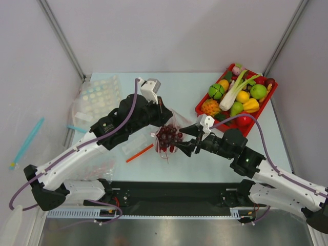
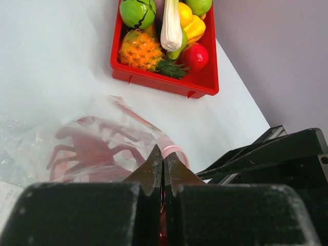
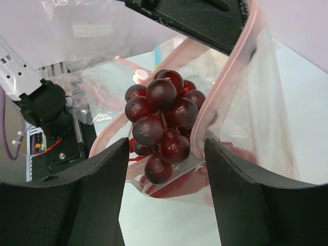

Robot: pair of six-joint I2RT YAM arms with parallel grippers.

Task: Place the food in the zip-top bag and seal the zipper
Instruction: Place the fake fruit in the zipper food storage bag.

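Produce tray (image 2: 164, 83) standing beyond bag (image 1: 175, 119), crayfish (image 2: 87, 148) lying inside, left gripper (image 2: 163, 160) clamping zipper (image 2: 172, 150), grapes (image 3: 161, 123) sitting at bag mouth between right gripper (image 3: 166, 144)'s spread fingers (image 3: 233, 179).

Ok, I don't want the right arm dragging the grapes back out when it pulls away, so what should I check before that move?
1. Right gripper jaws open on either side of the grape bunch: ok.
2. Left gripper shut on the mouth edge of the zip-top bag: ok.
3. Grape bunch fully past the zipper: not ok, it sits in the mouth between the strip's two sides.
4. Right gripper free of the bag's plastic: cannot tell.
5. Crayfish inside the bag: ok.
6. Zipper sealed: not ok, the mouth gapes.
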